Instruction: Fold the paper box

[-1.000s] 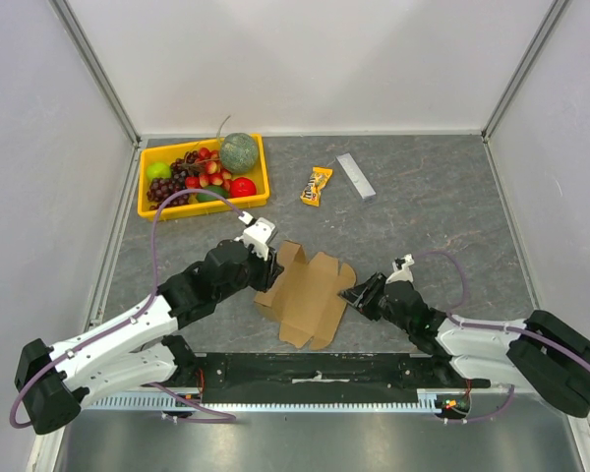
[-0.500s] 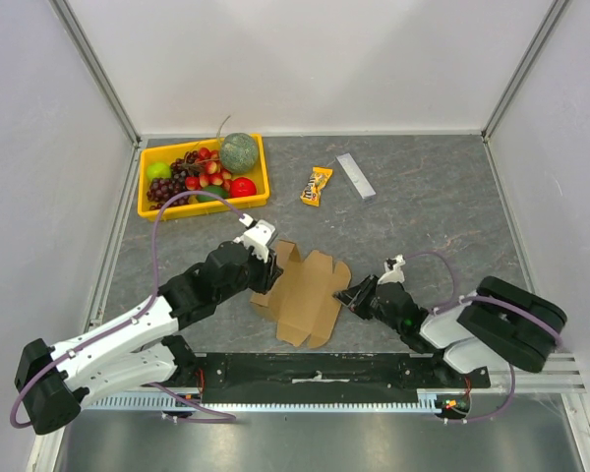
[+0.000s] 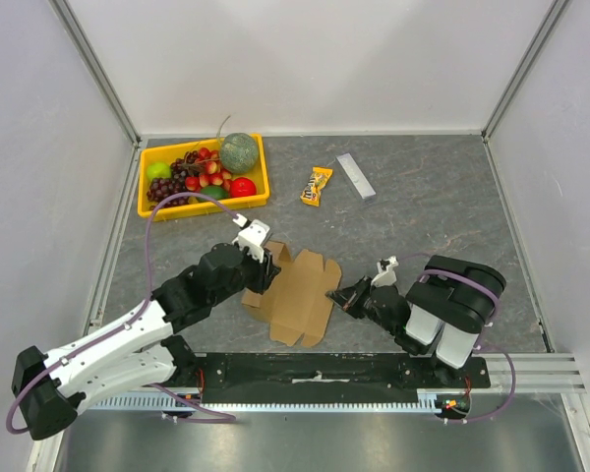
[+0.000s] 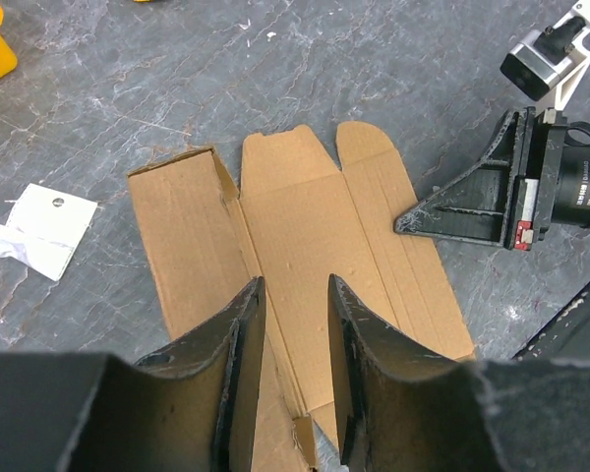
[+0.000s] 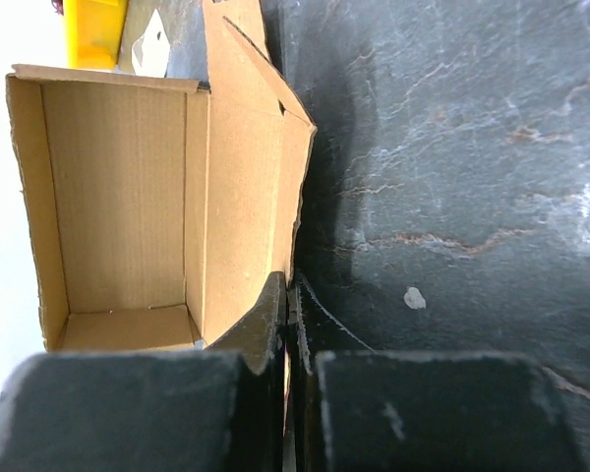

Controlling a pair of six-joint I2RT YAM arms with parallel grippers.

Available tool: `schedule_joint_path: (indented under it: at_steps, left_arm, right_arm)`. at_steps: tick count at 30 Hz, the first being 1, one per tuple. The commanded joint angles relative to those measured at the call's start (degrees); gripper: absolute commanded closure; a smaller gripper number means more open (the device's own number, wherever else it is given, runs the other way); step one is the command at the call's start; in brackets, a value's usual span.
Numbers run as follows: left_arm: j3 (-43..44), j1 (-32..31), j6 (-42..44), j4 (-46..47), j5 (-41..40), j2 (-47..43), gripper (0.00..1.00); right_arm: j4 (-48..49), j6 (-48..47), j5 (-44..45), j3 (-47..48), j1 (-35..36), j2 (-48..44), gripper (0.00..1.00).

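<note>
The paper box (image 3: pixel 295 293) is a brown die-cut cardboard sheet lying mostly flat near the table's front middle, with some flaps raised. In the left wrist view the box (image 4: pixel 305 216) lies under my left gripper (image 4: pixel 295 287), which is open and empty well above its left part. My left gripper (image 3: pixel 265 269) also shows in the top view. My right gripper (image 3: pixel 340 295) is at the sheet's right edge. In the right wrist view my right gripper (image 5: pixel 291 287) is shut on the edge of a raised side flap of the box (image 5: pixel 118 197).
A yellow fruit tray (image 3: pixel 203 210) stands at the back left. A candy packet (image 3: pixel 317 186) and a small grey bar (image 3: pixel 356 176) lie at the back middle. A white paper tag (image 4: pixel 41 232) lies left of the box.
The right arm has folded back and its gripper has moved left with the box edge. The box has slid a little left. The left gripper has shifted slightly left.
</note>
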Motion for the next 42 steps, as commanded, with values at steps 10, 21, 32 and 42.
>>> schedule_joint_path:
  at_steps: [10, 21, 32, 42]
  left_arm:
    - [0.1, -0.1, -2.1, -1.7, -3.4, -5.5, 0.66]
    - [-1.1, -0.2, -4.4, -1.8, -8.3, -8.0, 0.87]
    - [-0.6, -0.1, -3.6, -3.3, -4.5, -12.1, 0.98]
    - [-4.5, 0.0, -6.9, -0.6, -8.7, -20.2, 0.64]
  right_arm:
    - [-24.5, -16.4, -3.6, 0.4, 0.3, -24.5, 1.00]
    - [-90.6, -38.3, 10.3, 24.2, -0.3, -54.8, 1.00]
    - [-111.8, -52.6, 4.8, 45.1, -0.4, -47.2, 1.00]
    - [-120.0, -59.3, 8.6, 55.6, -0.4, -43.1, 1.00]
